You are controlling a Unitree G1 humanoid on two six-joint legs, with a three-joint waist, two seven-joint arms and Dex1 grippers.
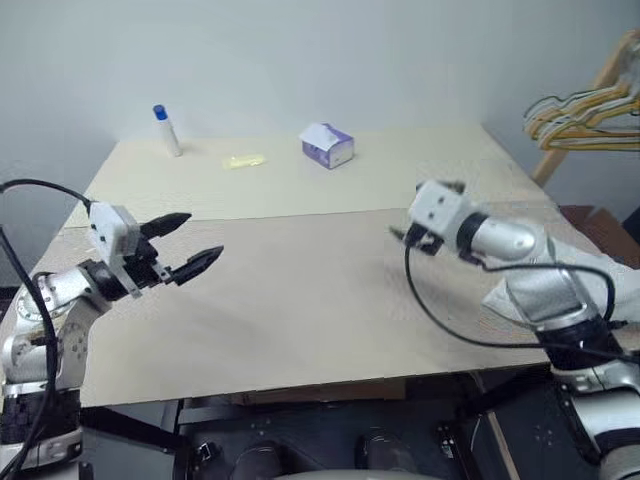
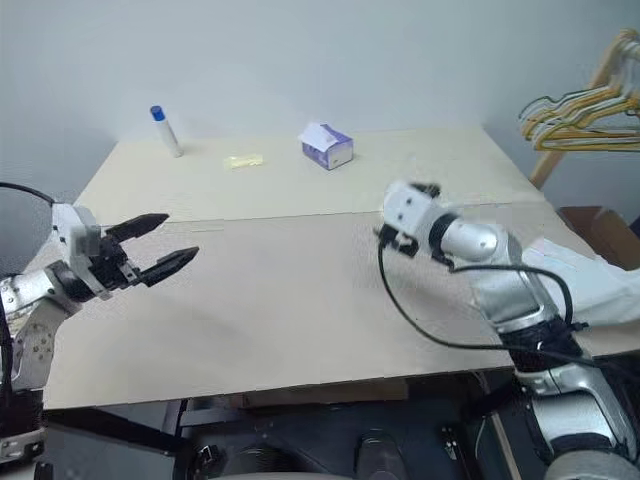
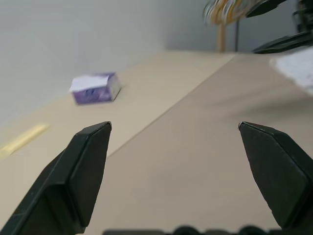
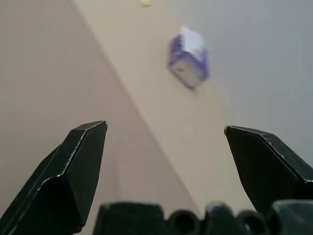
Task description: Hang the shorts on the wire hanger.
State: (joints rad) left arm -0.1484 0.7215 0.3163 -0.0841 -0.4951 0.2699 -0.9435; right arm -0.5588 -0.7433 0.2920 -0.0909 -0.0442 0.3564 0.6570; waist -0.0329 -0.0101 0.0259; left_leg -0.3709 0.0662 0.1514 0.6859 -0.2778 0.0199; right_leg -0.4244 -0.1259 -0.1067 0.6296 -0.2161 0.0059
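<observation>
The left gripper (image 1: 192,243) sits at the left edge of the head view, mid-height, its two black fingers spread wide and pointing toward the frame's centre. The right gripper (image 1: 403,236) sits right of centre, its silver forearm slanting up from the lower right corner, fingers (image 4: 78,176) likewise spread apart, holding nothing.

Head eyes overlook the table (image 1: 300,290) (wrist cameras skim it).

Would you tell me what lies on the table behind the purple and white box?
Behind the purple and white box there is only bare table up to its far edge, then the plain wall. The strip of tabletop directly behind the box is covered by it.
</observation>
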